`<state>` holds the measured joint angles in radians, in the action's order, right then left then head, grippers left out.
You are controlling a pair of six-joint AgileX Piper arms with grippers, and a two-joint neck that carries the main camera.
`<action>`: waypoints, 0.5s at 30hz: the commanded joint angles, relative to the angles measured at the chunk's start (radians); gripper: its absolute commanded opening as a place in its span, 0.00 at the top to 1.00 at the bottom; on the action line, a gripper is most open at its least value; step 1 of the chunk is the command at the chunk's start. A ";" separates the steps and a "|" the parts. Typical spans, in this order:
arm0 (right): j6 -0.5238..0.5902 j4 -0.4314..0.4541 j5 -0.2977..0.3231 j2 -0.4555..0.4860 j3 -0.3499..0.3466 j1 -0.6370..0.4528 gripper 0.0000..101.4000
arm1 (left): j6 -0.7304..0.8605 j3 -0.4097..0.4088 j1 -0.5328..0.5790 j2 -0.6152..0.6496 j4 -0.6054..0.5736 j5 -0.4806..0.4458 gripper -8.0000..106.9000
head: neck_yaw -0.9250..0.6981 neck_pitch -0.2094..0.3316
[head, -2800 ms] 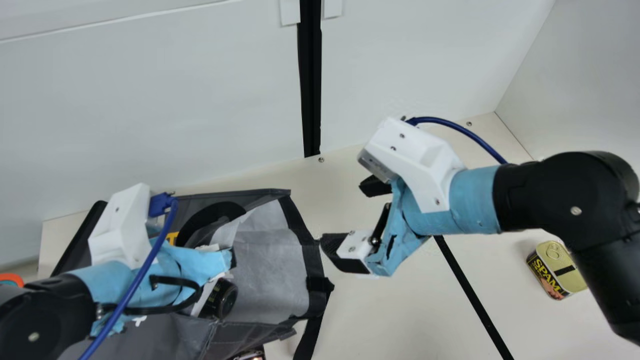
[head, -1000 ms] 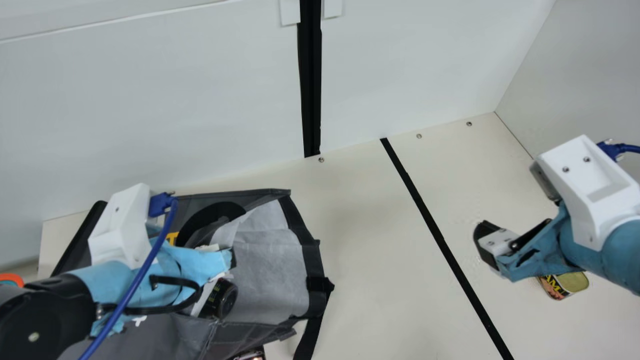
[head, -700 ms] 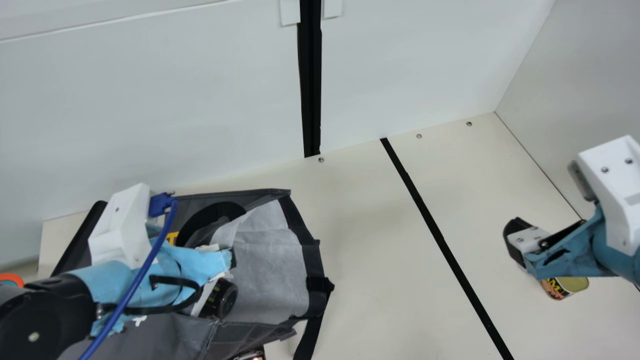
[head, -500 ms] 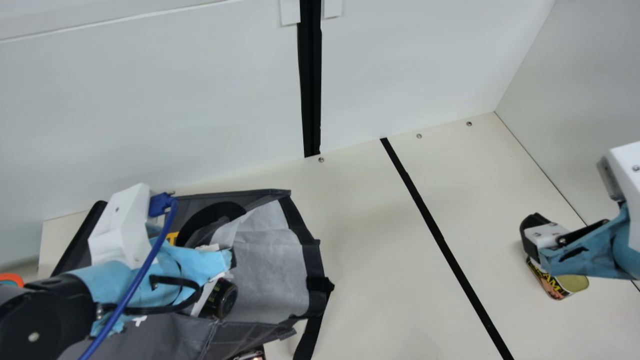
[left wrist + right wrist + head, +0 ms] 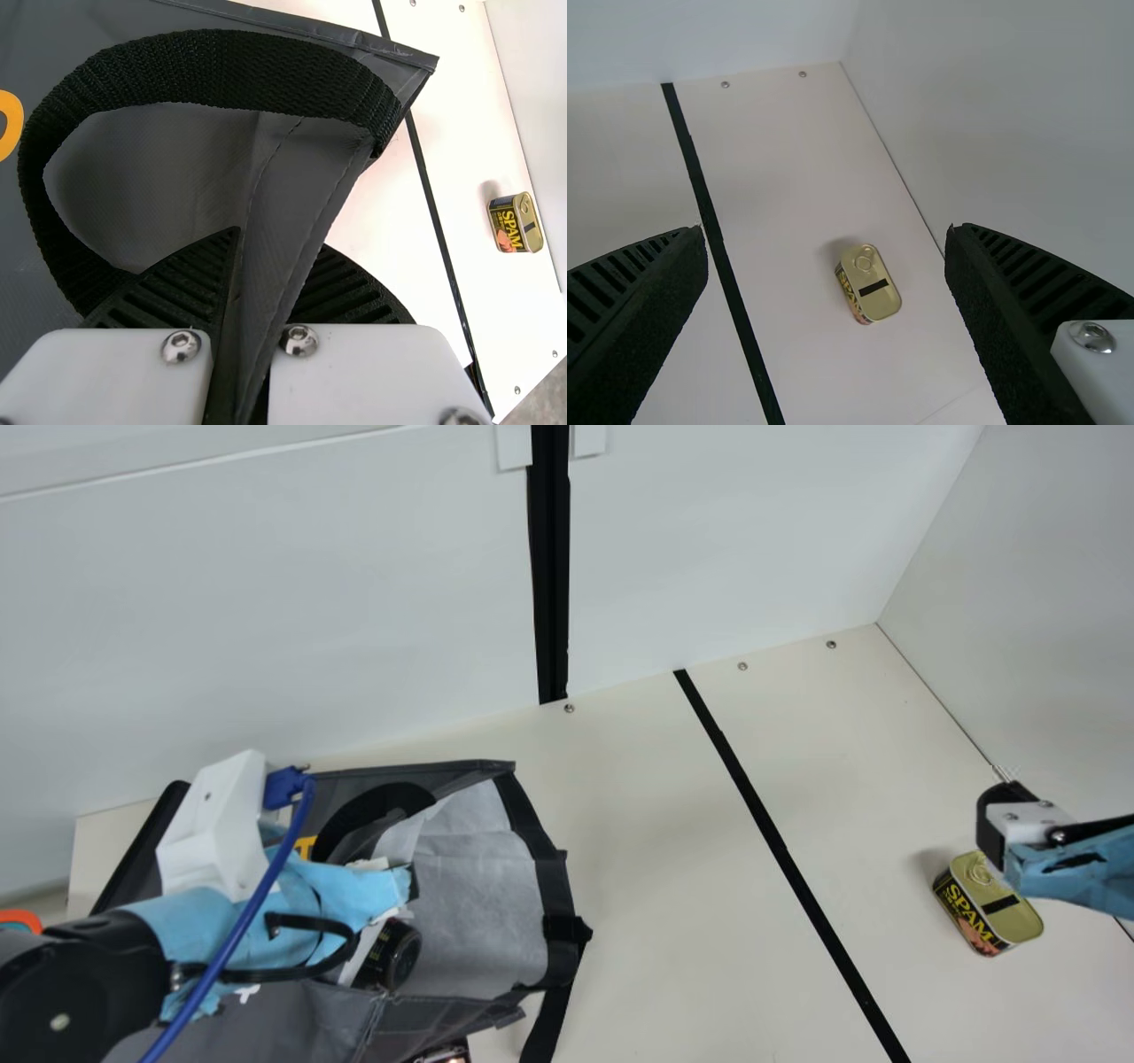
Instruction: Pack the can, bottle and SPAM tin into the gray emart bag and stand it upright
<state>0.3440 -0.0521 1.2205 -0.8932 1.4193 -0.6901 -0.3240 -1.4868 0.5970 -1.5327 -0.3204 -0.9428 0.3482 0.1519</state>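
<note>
At eight o'clock in main view, left gripper [image 5: 280,237] clamps edge of gray bag [image 5: 478,868], likely bracing mouth for loading. Toward seven o'clock, dark round-ended thing [image 5: 402,957], perhaps bottle, lies in mouth. Toward three o'clock, right gripper [image 5: 824,227] has fingers wide apart, presumably ready for SPAM tin [image 5: 990,908], on table [image 5: 664,921] at four o'clock.

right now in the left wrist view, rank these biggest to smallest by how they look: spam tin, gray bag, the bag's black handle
1. gray bag
2. black handle, a wide loop
3. SPAM tin, farther off and clearly smallest
</note>
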 commanded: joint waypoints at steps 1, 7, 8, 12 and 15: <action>-0.018 0.003 -0.001 0.003 0.005 -0.008 0.06 | 0.000 0.000 0.000 0.000 0.000 0.000 1.00 | 0.001 0.023; -0.057 0.013 -0.001 0.008 0.017 -0.022 0.06 | 0.000 0.000 0.000 0.000 0.000 0.000 1.00 | 0.001 0.023; -0.061 0.013 -0.001 0.008 0.018 -0.025 0.06 | 0.000 0.000 0.000 0.000 0.000 0.000 1.00 | 0.001 0.023; -0.073 0.015 -0.001 0.012 0.016 -0.034 0.06 | 0.000 0.000 0.000 0.000 0.000 0.000 1.00 | 0.001 0.023; -0.079 0.016 -0.001 0.013 0.014 -0.041 0.06 | 0.000 0.000 0.000 0.000 0.000 0.000 1.00 | 0.001 0.023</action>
<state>0.2683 -0.0376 1.2205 -0.8816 1.4349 -0.7303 -0.3240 -1.4868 0.5970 -1.5327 -0.3204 -0.9428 0.3482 0.1519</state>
